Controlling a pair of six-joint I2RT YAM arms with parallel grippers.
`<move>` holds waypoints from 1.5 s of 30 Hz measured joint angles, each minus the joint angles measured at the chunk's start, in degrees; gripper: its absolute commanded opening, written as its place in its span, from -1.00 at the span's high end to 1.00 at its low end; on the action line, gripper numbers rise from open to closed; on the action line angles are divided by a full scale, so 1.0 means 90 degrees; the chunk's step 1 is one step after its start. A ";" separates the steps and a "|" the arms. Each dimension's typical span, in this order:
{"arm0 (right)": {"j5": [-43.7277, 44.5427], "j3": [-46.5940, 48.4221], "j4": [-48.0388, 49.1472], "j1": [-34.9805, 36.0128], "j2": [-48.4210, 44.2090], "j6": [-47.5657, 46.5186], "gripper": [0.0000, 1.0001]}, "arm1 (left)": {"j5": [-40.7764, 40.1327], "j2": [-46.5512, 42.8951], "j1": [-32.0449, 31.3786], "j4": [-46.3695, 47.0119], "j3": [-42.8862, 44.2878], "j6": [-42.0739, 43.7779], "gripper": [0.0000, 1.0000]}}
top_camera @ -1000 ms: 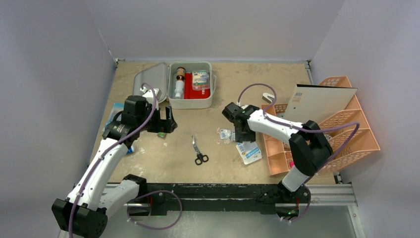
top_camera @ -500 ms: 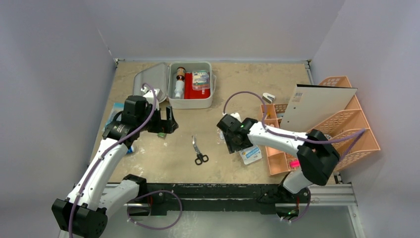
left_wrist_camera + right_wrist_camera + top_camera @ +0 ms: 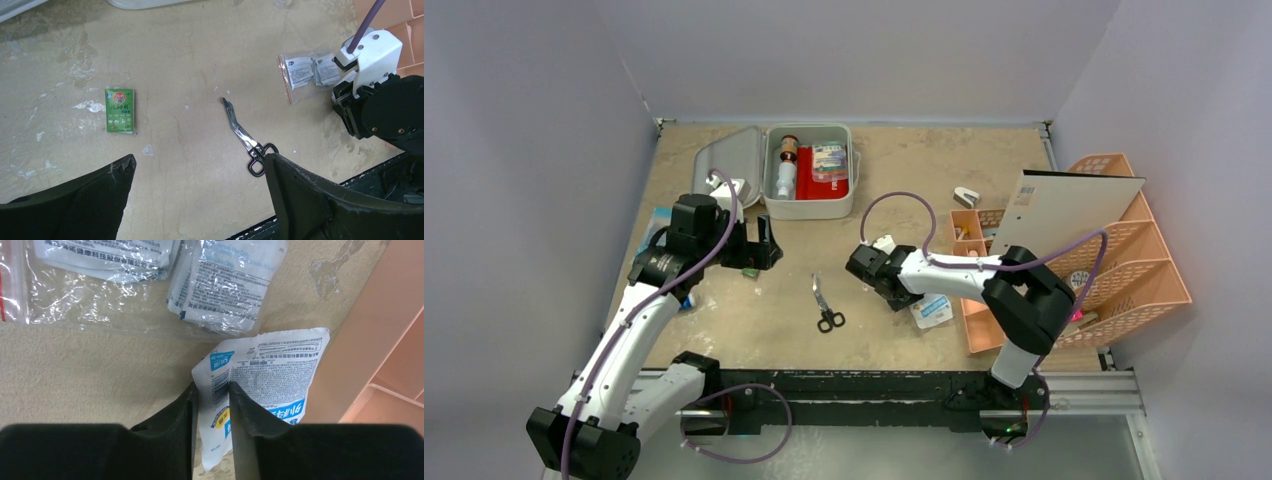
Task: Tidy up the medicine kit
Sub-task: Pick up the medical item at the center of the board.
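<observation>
Overhead, sandy tabletop (image 3: 904,180), two white robot arms. Medicine kit (image 3: 809,208) sits at far middle edge, open, lid (image 3: 727,158) lying flat to its left; bottle (image 3: 786,180) and red pouch (image 3: 805,172) inside. Left end effector (image 3: 199,157) hovers over tabletop, fingers spread wide, empty; green sachet (image 3: 119,110) and scissors (image 3: 247,142) lie below it. Right end effector (image 3: 212,385) low beside orange organizer (image 3: 1124,270), fingers drawn narrow over left edge of white-and-blue sachet (image 3: 270,370); cannot tell whether clamped. Clear bag (image 3: 100,315) of packets just beyond sachet.

The medicine kit (image 3: 810,209), a light-grey rounded case, lies open at the worktop's (image 3: 754,310) far edge. Its lid (image 3: 727,155) rests flat on the left.
</observation>
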 measured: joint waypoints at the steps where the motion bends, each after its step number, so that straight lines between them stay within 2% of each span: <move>1: 0.0090 0.0005 0.0012 0.0056 0.0034 0.0007 0.62 | 0.0000 0.0000 0.0000 0.0000 0.0000 0.0000 -0.93; 4: 0.0272 0.0005 -0.0015 0.0177 0.0044 0.0005 0.98 | -0.0002 0.0000 0.0000 0.0000 0.0000 0.0002 -0.92; 5: 0.0340 0.0005 -0.0017 0.0206 0.0032 0.0007 1.00 | -0.0005 0.0000 0.0000 0.0000 0.0000 0.0005 -0.91; 10: 0.0401 0.0005 -0.0068 0.0270 -0.0187 0.0032 1.00 | -0.0019 0.0007 0.0000 0.0000 0.0000 0.0049 -0.84; 15: 0.0153 0.0019 -0.0238 0.0291 -0.0935 0.0063 1.00 | 0.0032 0.0100 0.0000 0.0002 0.0000 0.0090 -0.82; 20: -0.0602 0.0238 -0.0294 0.0296 -0.1576 0.0100 1.00 | 0.0311 0.0274 0.0002 0.0000 0.0002 0.0078 -0.78; 26: -0.1596 0.0413 0.0007 0.0296 -0.2081 0.0107 1.00 | 0.1156 0.0520 0.0000 0.0015 0.0000 -0.0187 -0.73; 30: -0.2195 0.0413 0.0644 0.0296 -0.2458 0.0289 1.00 | 0.2101 0.0675 0.0000 0.0270 0.0000 -0.0544 -0.69; 35: -0.2807 0.0362 0.1851 0.0296 -0.2710 0.0835 1.00 | 0.3211 0.0787 0.0000 0.1120 -0.0138 -0.1219 -0.65; 41: -0.3024 -0.0097 0.3400 0.0277 -0.3242 0.1630 1.00 | 0.3888 0.0974 0.0000 0.1685 -0.0187 -0.1666 -0.59; 45: -0.3116 -0.0423 0.4354 0.0253 -0.3351 0.2154 1.00 | 0.4284 0.1069 0.0000 0.2161 -0.0189 -0.2013 -0.43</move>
